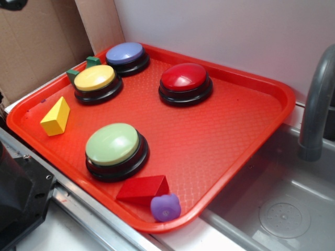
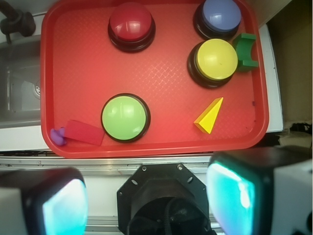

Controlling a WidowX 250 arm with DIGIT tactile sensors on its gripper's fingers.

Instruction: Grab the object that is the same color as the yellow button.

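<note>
The object, a small yellow wedge block (image 1: pixel 55 116) (image 2: pixel 210 116), lies on the red tray (image 1: pixel 235 130) (image 2: pixel 78 73) near its left edge in the exterior view. The yellow button (image 1: pixel 95 78) (image 2: pixel 217 59) stands just behind it on a black base. My gripper (image 2: pixel 149 200) shows only in the wrist view. It hangs high above the tray's near edge and the robot's base, well apart from the block. Its two cyan-padded fingers (image 2: pixel 63 208) stand wide apart with nothing between them.
Also on the tray are a pale green button (image 1: pixel 112 145), a red button (image 1: pixel 184 77), a blue button (image 1: pixel 125 53), a red wedge (image 1: pixel 142 188), a purple toy (image 1: pixel 166 207) and a green block (image 1: pixel 84 67). A grey sink (image 1: pixel 282 209) with a faucet (image 1: pixel 316 104) lies to the right.
</note>
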